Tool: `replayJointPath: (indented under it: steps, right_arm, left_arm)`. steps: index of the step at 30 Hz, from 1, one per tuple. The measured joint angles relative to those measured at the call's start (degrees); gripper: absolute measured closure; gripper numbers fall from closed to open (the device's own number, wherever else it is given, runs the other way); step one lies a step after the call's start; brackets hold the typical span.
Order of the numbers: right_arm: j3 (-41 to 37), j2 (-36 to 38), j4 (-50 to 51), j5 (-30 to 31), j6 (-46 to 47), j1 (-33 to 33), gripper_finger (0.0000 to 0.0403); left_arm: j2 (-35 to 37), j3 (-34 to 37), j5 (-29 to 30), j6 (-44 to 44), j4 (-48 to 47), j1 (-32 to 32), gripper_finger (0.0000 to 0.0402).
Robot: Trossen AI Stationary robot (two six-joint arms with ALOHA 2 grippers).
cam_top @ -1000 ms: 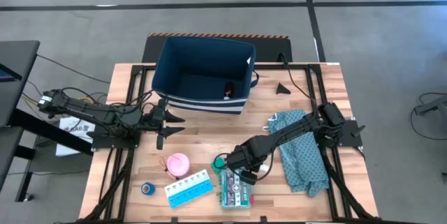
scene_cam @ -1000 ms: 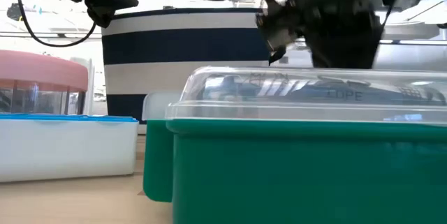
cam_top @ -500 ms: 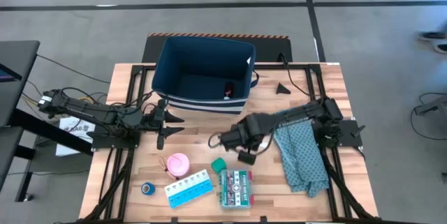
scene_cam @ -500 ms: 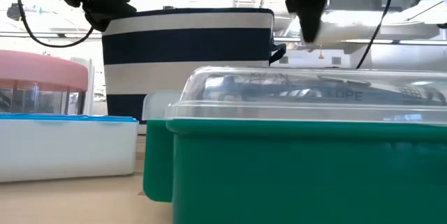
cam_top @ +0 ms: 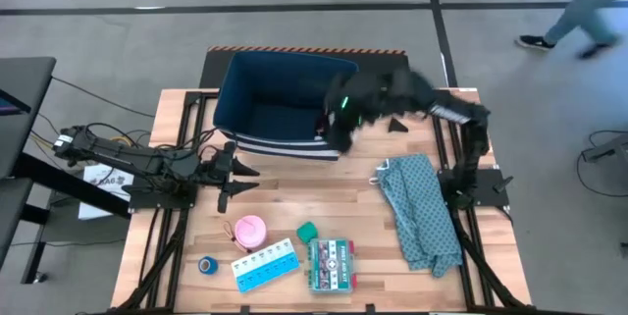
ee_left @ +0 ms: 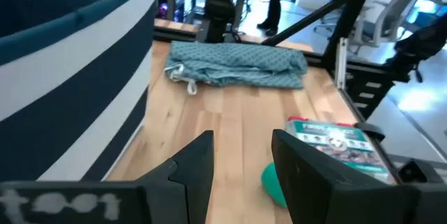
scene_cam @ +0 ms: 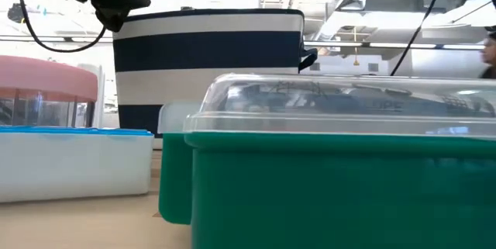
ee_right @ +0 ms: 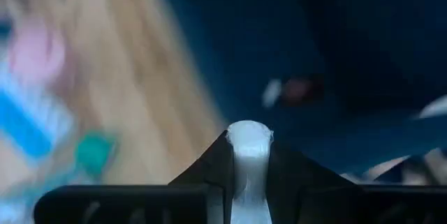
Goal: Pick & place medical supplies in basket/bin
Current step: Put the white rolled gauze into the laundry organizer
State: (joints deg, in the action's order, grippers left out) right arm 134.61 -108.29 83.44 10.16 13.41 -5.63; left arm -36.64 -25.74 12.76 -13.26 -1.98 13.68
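Right gripper (ee_right: 249,155) over bin (cam_top: 240,109), jaws gripping a white item, probably. Red-capped bottle (cam_top: 320,127) binned; pink roll (cam_top: 249,230), pill organizer (cam_top: 265,265) remain on worktop.

The bin (cam_top: 285,104) is dark navy with white stripes (all the way up its side). The cloth (cam_top: 422,212) is teal, finely patterned; the roll (cam_top: 249,231) pink.

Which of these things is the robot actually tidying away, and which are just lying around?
Job: navy bin; white item in right gripper; pink roll; blue tape roll; pill organizer; green-red flat box; teal bit.
Lying about: teal cloth; small black piece.
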Motion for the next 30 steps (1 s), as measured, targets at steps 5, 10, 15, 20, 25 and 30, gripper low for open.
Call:
replayJointPath:
  steps: [5, 10, 15, 20, 25, 30]
  right_arm:
    - [0.1, 0.9, -17.5, -2.2, -7.0, -8.8, 0.0355]
    - [0.2, -3.5, -28.1, -10.3, -7.9, -16.2, 0.0354]
    - [0.1, -13.1, -28.4, -16.4, -7.9, -19.6, 0.0354]
    - [0.0, -22.5, -24.8, -18.5, -10.3, -20.4, 0.0354]
    - [0.1, -27.0, -22.1, -22.1, -10.5, -20.8, 0.0354]
    - [0.1, -29.6, -22.6, -22.1, -11.8, -20.5, 0.0354]
  left_arm:
    - [0.0, 0.0, 0.0, 0.3, 1.3, 0.0, 0.0266]
    - [0.0, 0.0, 0.0, 0.8, 3.2, 0.0, 0.0266]
    - [0.0, 0.0, 0.0, 0.9, 3.0, 0.0, 0.0266]
    - [0.0, 0.0, 0.0, 1.0, 3.0, 0.0, 0.0266]
    - [0.0, 0.0, 1.1, 1.0, 3.0, 0.0, 0.0266]
    - [0.0, 0.0, 2.6, 1.0, 3.0, 0.0, 0.0266]
